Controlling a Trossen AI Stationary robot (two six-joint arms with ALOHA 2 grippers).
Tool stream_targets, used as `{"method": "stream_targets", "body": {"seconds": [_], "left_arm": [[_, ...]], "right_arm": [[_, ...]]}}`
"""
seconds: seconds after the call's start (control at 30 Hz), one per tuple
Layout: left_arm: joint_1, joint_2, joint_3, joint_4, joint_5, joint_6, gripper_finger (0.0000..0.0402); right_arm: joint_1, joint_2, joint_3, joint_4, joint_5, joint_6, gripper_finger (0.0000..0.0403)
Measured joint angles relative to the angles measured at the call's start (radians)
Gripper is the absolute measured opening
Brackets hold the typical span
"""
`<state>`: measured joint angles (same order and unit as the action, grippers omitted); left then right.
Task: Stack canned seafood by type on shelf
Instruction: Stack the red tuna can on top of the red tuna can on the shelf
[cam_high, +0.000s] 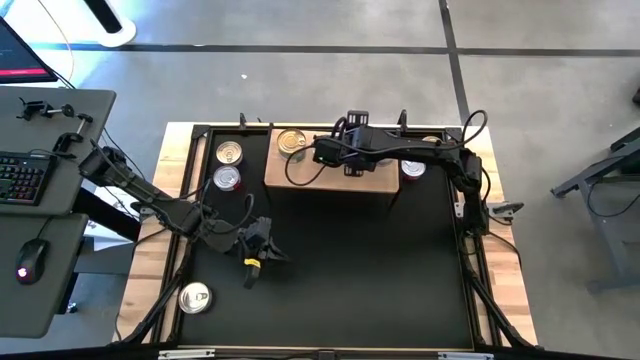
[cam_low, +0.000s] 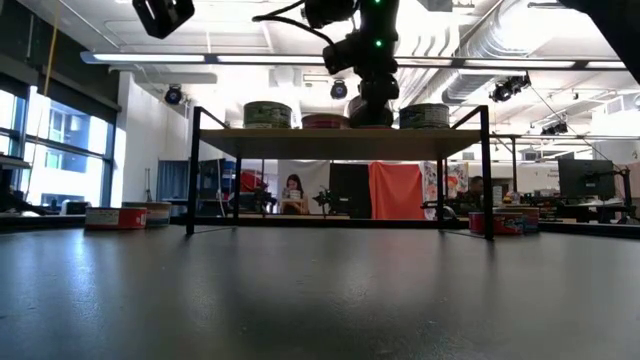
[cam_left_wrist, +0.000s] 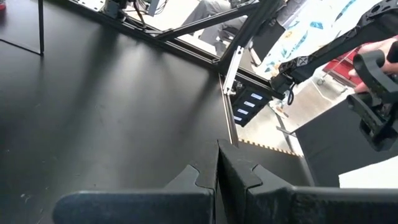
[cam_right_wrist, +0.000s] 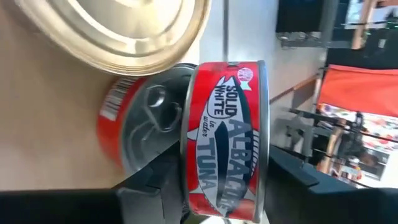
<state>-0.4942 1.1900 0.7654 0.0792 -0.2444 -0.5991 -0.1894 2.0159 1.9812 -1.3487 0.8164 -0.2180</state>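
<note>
- Right hand (cam_right_wrist: 217, 186) is over the shelf (cam_high: 375, 183), fingers partly open around a red tuna can (cam_right_wrist: 227, 137) standing on edge beside another can (cam_right_wrist: 143, 124).
- Left hand (cam_left_wrist: 217, 180) is closed, empty, low over the bench (cam_high: 400, 280).

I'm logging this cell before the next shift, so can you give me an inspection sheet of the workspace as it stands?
Surface: black mat on a wooden table, mostly bare in the middle.
Job's things: wooden shelf carries a gold-lidded tin; a red albacore tuna tin sits between the right fingers beside another red tin. Loose tins lie on the mat: two by the shelf, one at the near left corner, two right of the shelf.
Clutter: nothing seen.
Grippers: right gripper over the shelf, jaws around the tuna tin; left gripper shut, low over the mat.
Cables: run along both arms.
Surroundings: keyboard and mouse on a side desk; people sit beyond the table.
</note>
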Motion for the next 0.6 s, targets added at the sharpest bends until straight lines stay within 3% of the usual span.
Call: {"method": "stream_targets", "body": {"seconds": [0.23,0.6], "left_arm": [[0.000,0.000,0.000,0.000,-0.001,0.000,0.0000],[0.000,0.000,0.000,0.000,-0.001,0.000,0.0000]], "right_arm": [[0.011,0.000,0.002,0.000,-0.036,0.009,0.0172],[0.040,0.000,0.002,-0.071,-0.048,0.040,0.0244]]}}
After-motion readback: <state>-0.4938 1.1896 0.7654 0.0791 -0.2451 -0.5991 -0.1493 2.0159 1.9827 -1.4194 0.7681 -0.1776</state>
